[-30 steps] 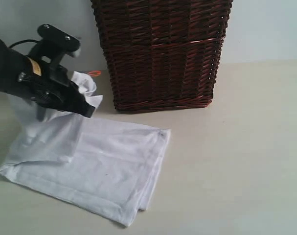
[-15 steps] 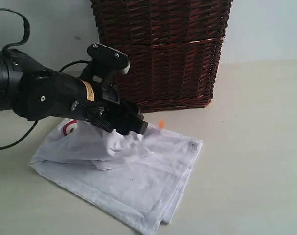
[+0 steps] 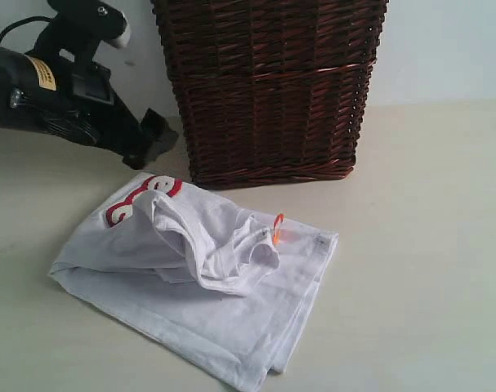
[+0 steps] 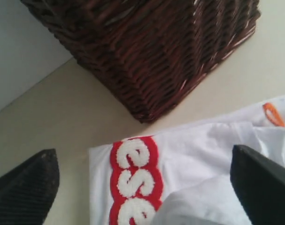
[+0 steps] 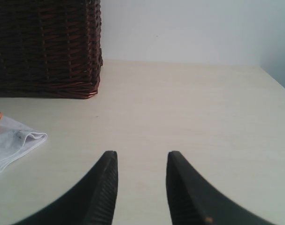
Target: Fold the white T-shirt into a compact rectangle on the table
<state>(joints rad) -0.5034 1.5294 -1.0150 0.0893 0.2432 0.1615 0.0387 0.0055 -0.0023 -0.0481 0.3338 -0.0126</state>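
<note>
The white T-shirt [image 3: 207,302] lies on the table [image 3: 419,245] as a rumpled, roughly rectangular bundle. A loose flap is bunched on top, red-outlined letters [image 3: 141,198] show at its far left corner, and an orange tag [image 3: 277,229] sticks up. My left gripper [image 3: 156,140] hangs above and behind that lettered corner, clear of the cloth. In the left wrist view the left gripper [image 4: 143,150] is open wide over the letters [image 4: 135,180], holding nothing. My right gripper [image 5: 142,153] is open over bare table, with the shirt's edge [image 5: 13,140] off to one side.
A tall dark brown wicker basket [image 3: 268,90] stands just behind the shirt, close to the left arm [image 3: 43,98]. A pale wall rises behind it. Bare table stretches to the right and in front of the shirt.
The left gripper opened and let go of the shirt flap, then lifted back up and to the left. The flap now rests bunched on top of the bundle. The right gripper is unchanged.
</note>
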